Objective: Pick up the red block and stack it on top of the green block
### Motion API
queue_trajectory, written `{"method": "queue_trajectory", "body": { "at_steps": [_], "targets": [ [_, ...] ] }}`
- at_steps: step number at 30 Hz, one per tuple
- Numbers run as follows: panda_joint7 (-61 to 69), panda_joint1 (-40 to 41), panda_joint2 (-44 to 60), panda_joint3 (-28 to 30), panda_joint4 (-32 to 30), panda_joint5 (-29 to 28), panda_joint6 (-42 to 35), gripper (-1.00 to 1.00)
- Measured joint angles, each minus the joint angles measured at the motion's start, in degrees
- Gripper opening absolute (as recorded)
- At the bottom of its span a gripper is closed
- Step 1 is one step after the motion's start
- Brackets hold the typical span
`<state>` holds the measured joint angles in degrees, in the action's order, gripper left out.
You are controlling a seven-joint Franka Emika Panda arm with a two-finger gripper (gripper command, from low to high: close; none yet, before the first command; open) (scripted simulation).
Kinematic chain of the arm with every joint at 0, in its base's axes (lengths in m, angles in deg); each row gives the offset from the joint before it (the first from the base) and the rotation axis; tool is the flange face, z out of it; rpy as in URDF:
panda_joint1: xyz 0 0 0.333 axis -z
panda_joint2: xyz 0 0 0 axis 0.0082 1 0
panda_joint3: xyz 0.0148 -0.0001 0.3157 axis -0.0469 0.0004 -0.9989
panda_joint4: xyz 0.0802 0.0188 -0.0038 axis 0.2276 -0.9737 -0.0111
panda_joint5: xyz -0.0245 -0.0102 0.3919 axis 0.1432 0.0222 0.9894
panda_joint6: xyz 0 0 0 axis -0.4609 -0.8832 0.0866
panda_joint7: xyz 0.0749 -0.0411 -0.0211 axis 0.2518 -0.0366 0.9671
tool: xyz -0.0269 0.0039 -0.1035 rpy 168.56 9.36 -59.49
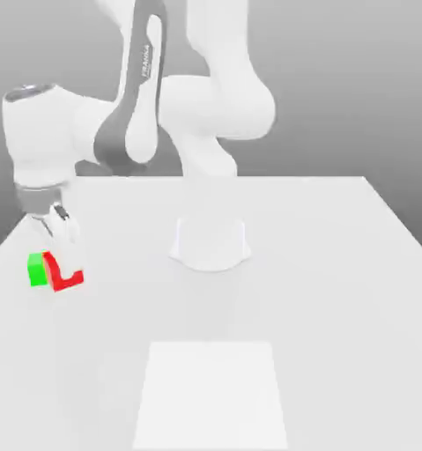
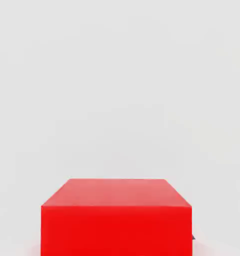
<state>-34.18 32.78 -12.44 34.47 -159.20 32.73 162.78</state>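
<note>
At the table's [image 1: 337,264] left edge in the exterior view, the gripper [image 1: 61,251] straddles the red block [image 1: 70,278]. Finger state cannot be determined. The green block [image 1: 37,269] touches it.

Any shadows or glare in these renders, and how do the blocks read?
Exterior view: soft, even light, backdrop grading from dark to pale grey, only faint shading on the table. Hand view: the red block is flatly lit, its top face slightly lighter than its front, with no glare and a plain pale surround.

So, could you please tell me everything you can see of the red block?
The red block is a small, plain, matte cube, bright red and unmarked. It sits on the white table at the exterior view's left, right beside the green block. A gripper finger partly covers it. The hand view shows its flat top and one face.
</note>
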Motion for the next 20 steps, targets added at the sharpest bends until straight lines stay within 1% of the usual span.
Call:
{"method": "queue_trajectory", "body": {
  "at_steps": [10, 11, 13, 15, 16, 17, 20],
  "targets": [
    [-8.0, 14.1, -1.3, 8.3, 1.7, -3.5, -2.5, -1.00],
    [-7.7, 14.3, -0.1, 8.9, 1.8, -2.7, -1.4, -1.00],
    [-5.5, 13.5, 3.7, 9.7, 1.9, 0.6, 2.0, -1.00],
    [-1.5, 12.2, 8.2, 9.3, 2.0, 6.5, 6.0, -1.00],
    [1.2, 12.4, 10.5, 8.0, 2.1, 10.3, 7.9, -1.00],
    [4.2, 13.3, 12.9, 6.2, 2.2, 14.5, 9.8, 1.00],
    [4.2, 13.3, 12.9, 6.2, 2.2, 14.5, 9.8, 1.00]
  ]
}}
